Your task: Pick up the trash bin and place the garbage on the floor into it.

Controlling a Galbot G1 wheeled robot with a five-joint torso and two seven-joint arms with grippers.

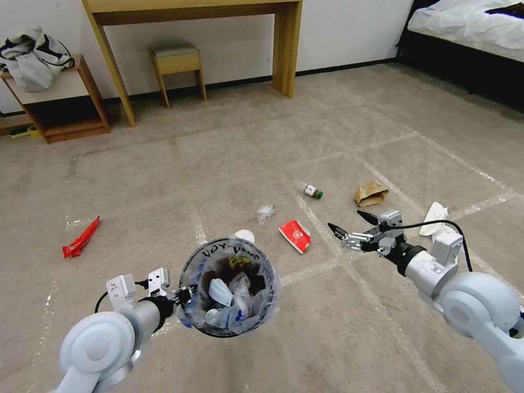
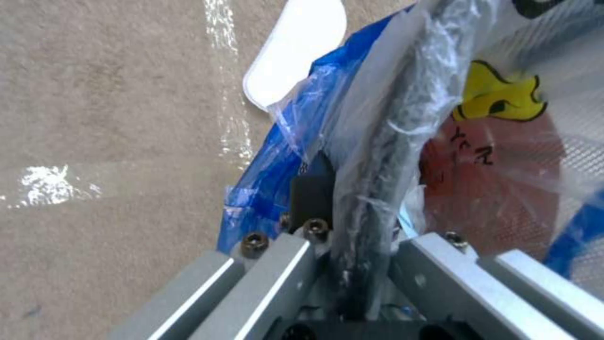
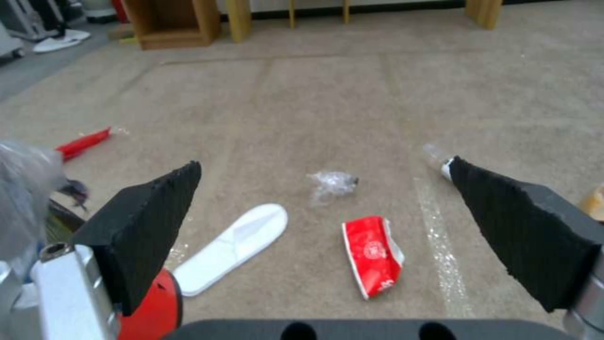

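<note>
Trash bin: the trash bin (image 1: 230,287) is a small round pale mesh-patterned bucket lined with a clear plastic bag bearing black handwritten lettering and blue edging; in the left wrist view (image 2: 497,189) a yellow printed patch shows through the bag.
Bin position: held up off the floor (image 1: 229,164), low and left of centre in the head view, rim facing up.
Bin contents: a blue face mask, crumpled white and clear pieces and something dark lie inside; their number cannot be told.
Left end effector: the left end effector (image 1: 183,297) is clamped on the bin's rim, its fingers (image 2: 311,193) pinching the bag and rim at the side nearest the arm.
Right end effector: the right end effector (image 1: 349,226) is spread wide and holds nothing, hovering above the carpet just right of the red packet.
Red wrappers: two, one flat red packet (image 1: 295,236) near the bin and one long red wrapper (image 1: 81,238) well apart to the left.
Bottles: one clear bottle (image 1: 311,190) with a green cap.
Paper bag: one brown paper bag (image 1: 370,193) near the bottle.
Clear scrap: one crumpled clear plastic scrap (image 1: 265,212).
Slippers: two, one white slipper (image 3: 234,245) beside the bin, one white slipper (image 1: 434,218) by the right arm.
</note>
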